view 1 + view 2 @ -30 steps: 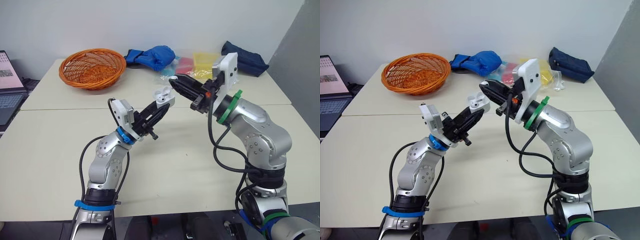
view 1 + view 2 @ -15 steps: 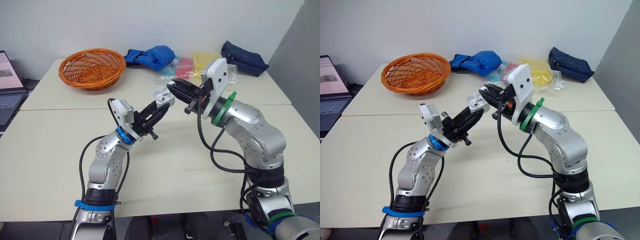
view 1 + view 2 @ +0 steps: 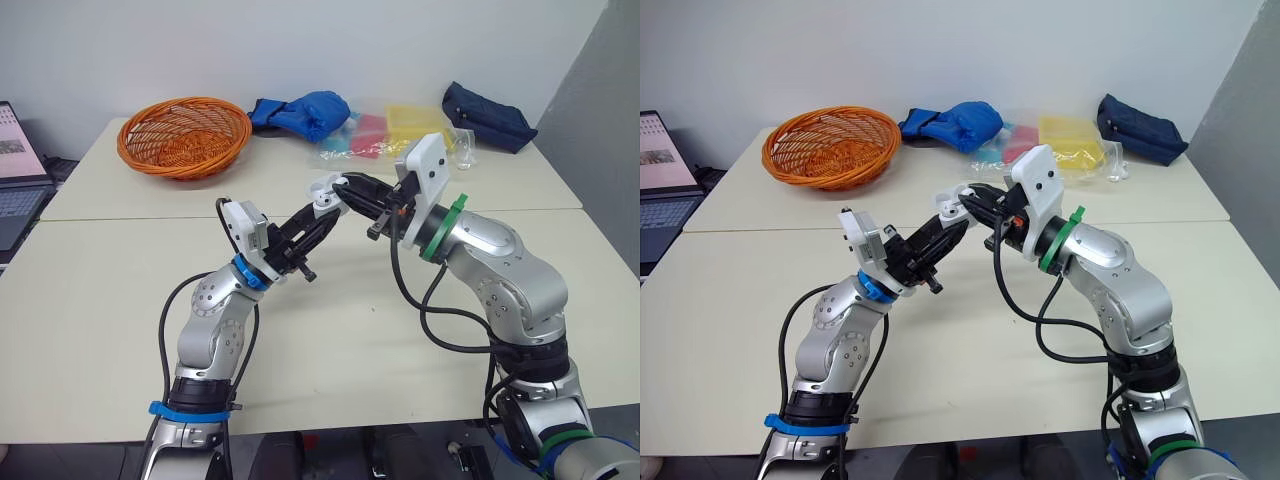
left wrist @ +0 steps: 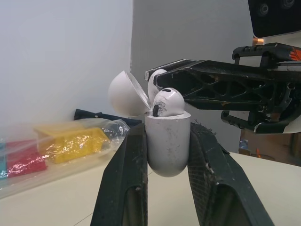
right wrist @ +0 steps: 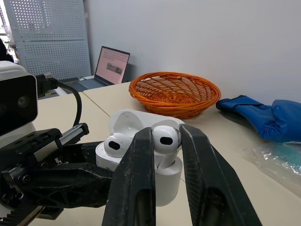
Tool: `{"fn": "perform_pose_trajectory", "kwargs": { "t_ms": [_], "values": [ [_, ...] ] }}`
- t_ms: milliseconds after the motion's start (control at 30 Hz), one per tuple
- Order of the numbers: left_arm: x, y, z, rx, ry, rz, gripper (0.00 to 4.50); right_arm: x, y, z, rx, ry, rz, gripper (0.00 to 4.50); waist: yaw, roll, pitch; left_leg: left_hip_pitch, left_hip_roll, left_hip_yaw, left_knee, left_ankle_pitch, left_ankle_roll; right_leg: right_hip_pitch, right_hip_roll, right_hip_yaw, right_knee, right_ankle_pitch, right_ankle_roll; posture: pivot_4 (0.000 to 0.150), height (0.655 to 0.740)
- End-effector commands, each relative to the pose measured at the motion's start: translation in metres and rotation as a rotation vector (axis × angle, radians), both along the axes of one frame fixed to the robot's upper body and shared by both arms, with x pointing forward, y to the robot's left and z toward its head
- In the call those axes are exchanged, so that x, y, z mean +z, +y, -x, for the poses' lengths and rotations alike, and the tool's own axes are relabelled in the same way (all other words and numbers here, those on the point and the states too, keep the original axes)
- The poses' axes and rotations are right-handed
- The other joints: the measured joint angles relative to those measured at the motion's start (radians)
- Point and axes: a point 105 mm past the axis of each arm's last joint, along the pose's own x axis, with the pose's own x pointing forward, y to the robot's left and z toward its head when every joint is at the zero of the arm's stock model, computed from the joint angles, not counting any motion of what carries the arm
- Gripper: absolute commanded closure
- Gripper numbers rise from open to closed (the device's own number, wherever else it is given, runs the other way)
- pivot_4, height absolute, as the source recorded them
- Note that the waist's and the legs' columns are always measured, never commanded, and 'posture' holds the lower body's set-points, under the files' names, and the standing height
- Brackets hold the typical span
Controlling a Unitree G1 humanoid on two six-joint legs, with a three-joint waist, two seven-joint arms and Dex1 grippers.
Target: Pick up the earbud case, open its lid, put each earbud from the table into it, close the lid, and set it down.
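The left gripper (image 3: pixel 328 210) was closed on the case (image 4: pixel 167 146), one finger on each side of its rounded body, holding it upright in the air above the table (image 3: pixel 100 300), near the middle. The lid (image 4: pixel 123 94) stood open, tipped back on its hinge. The right gripper (image 3: pixel 970 195) met it from the other side, its fingers pinched shut around the head of one earbud (image 5: pixel 164 139), whose stem was already down in the case. A second earbud (image 5: pixel 114 143) sat in the slot just beside it. No brand or marking could be made out on the case or earbuds. At the far edge of the table lay an orange basket (image 3: pixel 185 135), a blue boxing glove, clear packets (image 3: pixel 400 125) with yellow and pink contents, and a navy pouch (image 3: pixel 488 115). A laptop (image 3: pixel 18 170) stood open to the left; its screen text was too small to read.
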Motion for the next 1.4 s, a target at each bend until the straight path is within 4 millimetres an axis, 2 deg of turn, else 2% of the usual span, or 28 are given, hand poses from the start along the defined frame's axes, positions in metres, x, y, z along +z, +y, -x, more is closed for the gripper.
{"fn": "perform_pose_trajectory", "kwargs": {
  "t_ms": [33,800,900,1200,1333,1400],
  "values": [
    [0.013,-0.001,0.006,-0.002,-0.066,0.015,3.74,0.004,0.0,0.006,0.004,-0.031,0.0,4.09,0.0,0.0,0.0,0.0,0.0,0.0,0.0,0.0,0.0,0.0,0.0,0.0,0.0,0.0,0.0,0.15,0.74],
    [0.017,-0.003,0.006,-0.011,-0.072,0.024,3.74,-0.001,-0.002,0.008,0.026,-0.04,0.029,4.09,0.0,0.0,0.0,0.0,0.0,0.0,0.0,0.0,0.0,0.0,0.0,0.0,0.0,0.0,0.0,0.15,0.74],
    [0.016,-0.003,0.006,-0.013,-0.07,0.021,3.74,-0.001,-0.002,0.008,0.022,-0.045,0.028,3.09,0.0,0.0,0.0,0.0,0.0,0.0,0.0,0.0,0.0,0.0,0.0,0.0,0.0,0.0,0.0,0.15,0.74],
    [0.016,-0.004,0.006,-0.017,-0.066,0.023,3.74,0.004,-0.004,0.006,0.013,-0.059,0.013,3.09,0.0,0.0,0.0,0.0,0.0,0.0,0.0,0.0,0.0,0.0,0.0,0.0,0.0,0.0,0.0,0.15,0.74],
    [0.015,-0.004,0.006,-0.016,-0.064,0.022,3.74,0.009,-0.012,0.007,0.02,-0.063,-0.004,3.09,0.0,0.0,0.0,0.0,0.0,0.0,0.0,0.0,0.0,0.0,0.0,0.0,0.0,0.0,0.0,0.15,0.74],
    [0.015,-0.004,0.006,-0.016,-0.062,0.021,3.74,0.017,-0.024,0.014,0.078,-0.057,-0.031,3.09,0.0,0.0,0.0,0.0,0.0,0.0,0.0,0.0,0.0,0.0,0.0,0.0,0.0,0.0,0.0,0.15,0.74]
  ]
}}
